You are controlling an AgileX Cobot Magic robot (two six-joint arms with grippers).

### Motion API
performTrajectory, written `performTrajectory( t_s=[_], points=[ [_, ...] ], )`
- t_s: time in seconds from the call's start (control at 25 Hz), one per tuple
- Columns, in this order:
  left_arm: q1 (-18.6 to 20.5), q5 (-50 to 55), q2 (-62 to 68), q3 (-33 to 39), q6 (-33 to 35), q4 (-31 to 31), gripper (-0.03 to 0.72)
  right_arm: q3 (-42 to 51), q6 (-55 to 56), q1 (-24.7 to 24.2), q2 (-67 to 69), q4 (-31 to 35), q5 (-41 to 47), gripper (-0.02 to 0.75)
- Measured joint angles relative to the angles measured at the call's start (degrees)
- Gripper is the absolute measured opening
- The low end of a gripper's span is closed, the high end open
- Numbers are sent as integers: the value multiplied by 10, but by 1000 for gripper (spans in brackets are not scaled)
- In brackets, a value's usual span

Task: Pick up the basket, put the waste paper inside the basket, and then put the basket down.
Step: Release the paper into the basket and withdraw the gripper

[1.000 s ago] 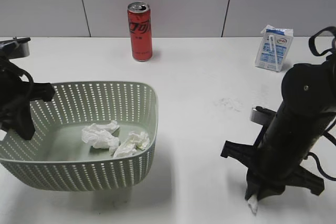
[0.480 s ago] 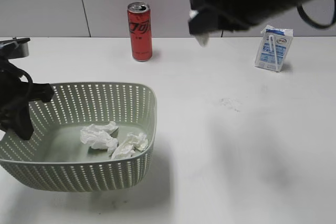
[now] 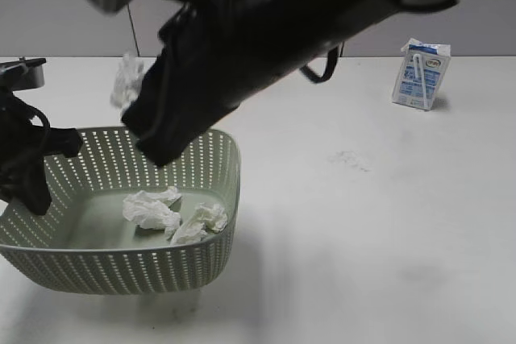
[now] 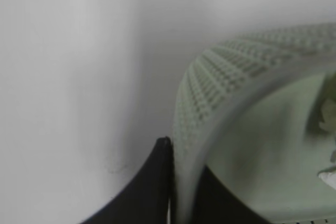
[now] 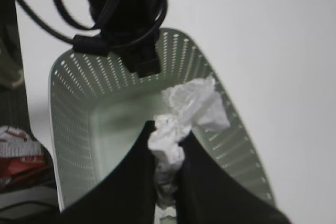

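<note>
Sweeping leftward across the bench [image 3: 387, 223], the right arm is now filling the upper middle of the exterior view, whereas half a second ago it was hanging near the milk carton [image 3: 421, 73] side, and the red can behind it is now hidden.

The basket [image 3: 211, 168] is held tilted above the bench at the left, its far left rim raised, with the left pincer [image 4: 170, 182] clamped on that rim wall, one finger outside and one inside. Two waste paper wads [image 3: 168, 217] are already lying on the basket floor.

The right pincer [image 5: 167, 174] is gripping a third wad [image 5: 178, 124] (seen in the exterior view as a white scrap [image 3: 125, 80] just beyond the basket's far rim). From the right wrist view, the wad is hanging almost directly over the basket's open interior, whose long axis is running away from the camera toward the left arm. Judging from this, the release probably calls for only a slight advance over the middle, and the right arm alone is placed to make it.
</note>
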Motion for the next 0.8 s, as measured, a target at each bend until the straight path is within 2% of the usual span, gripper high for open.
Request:
performTrajectory(
  t_s=[0.08,0.12,0.2,0.28,0.36,0.4,0.56,0.68,0.8],
  points=[
    [0,0,0,0,0,0,6,0,-16,13,30,-6,-1,72],
    [0,0,0,0,0,0,6,0,-19,16,47,-7,2,118],
    [0,0,0,0,0,0,6,0,-21,18,68,-16,10,251],
    [0,0,0,0,0,0,6,0,-21,18,83,-38,19,427],
    [0,0,0,0,0,0,6,0,-17,18,84,-59,23,559],
    [0,0,0,0,0,0,6,0,-13,18,84,-68,22,601],
    [0,0,0,0,0,0,6,-16,48,18,79,-141,22,633],
    [0,0,0,0,0,0,6,-55,184,10,70,-263,33,633],
    [0,0,0,0,0,-1,6,-117,352,-22,67,-393,98,615]
  ],
)
